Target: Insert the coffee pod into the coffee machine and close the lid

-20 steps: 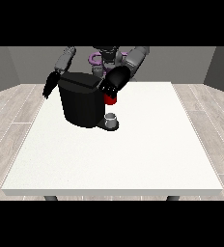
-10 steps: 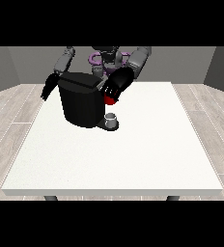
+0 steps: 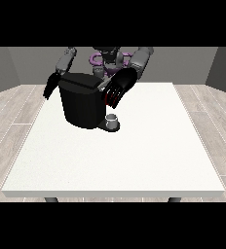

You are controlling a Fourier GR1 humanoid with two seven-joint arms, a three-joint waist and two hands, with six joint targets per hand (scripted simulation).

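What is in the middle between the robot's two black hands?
In the front view, the black coffee machine stands between them. The hand at the view's left hangs beside its left edge, and the hand at the view's right is at its right top corner.

Robot torso at far side, centre, both arms reaching forward toward the near side. Hand at the view's right [image 3: 120, 87]: grey forearm comes down from the far right shoulder, angled toward the left and near; black hand raised above the surface, palm tilted down, fingers [image 3: 111, 98] curled downward with a bit of red showing between them. Hand at the view's left [image 3: 50, 86]: grey upper arm slopes out from the far shoulder to the left, black hand hangs low at far left, pointing down; its finger pose too small to read.
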